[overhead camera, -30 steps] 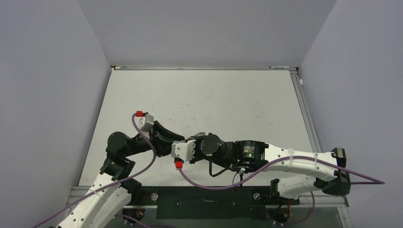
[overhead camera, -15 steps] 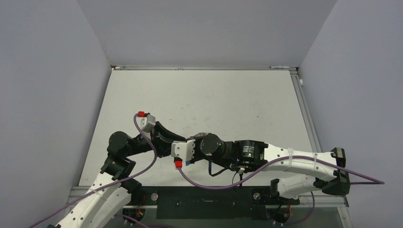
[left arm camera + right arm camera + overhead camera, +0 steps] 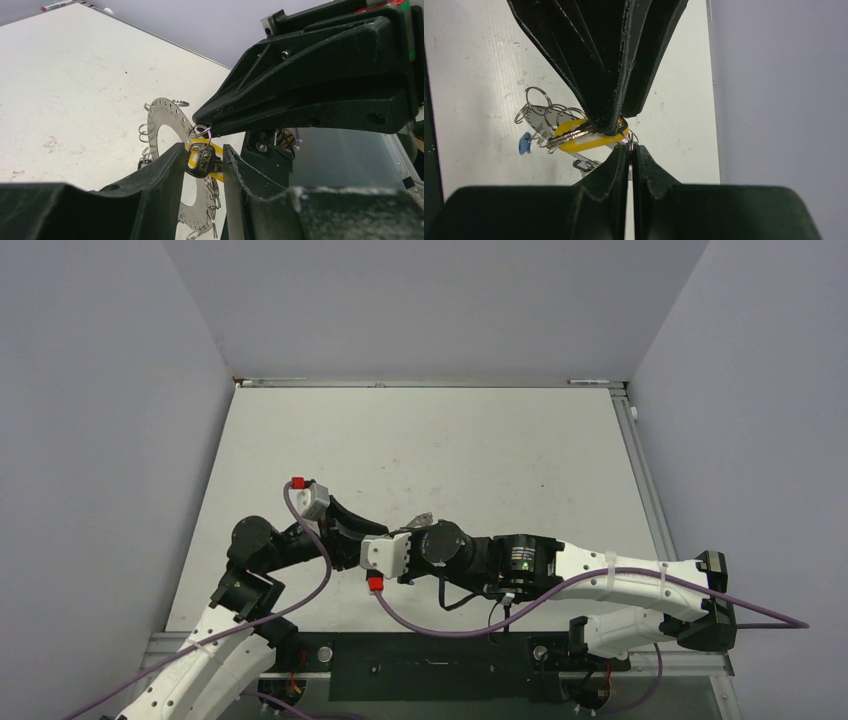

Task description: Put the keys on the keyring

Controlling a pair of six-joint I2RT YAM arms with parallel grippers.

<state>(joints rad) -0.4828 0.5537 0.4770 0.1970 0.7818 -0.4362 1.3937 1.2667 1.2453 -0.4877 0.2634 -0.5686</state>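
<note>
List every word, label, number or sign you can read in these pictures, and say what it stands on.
None is legible.
The motor housing on the right arm has marks too small to read.
The key and the perforated disc show no lettering.

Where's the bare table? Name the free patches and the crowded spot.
Free: the far half of the table, up to the back wall, and the stretch beyond the right arm toward the right rail. Crowded: near centre-left, where the left gripper and right gripper meet around the keys.
</note>
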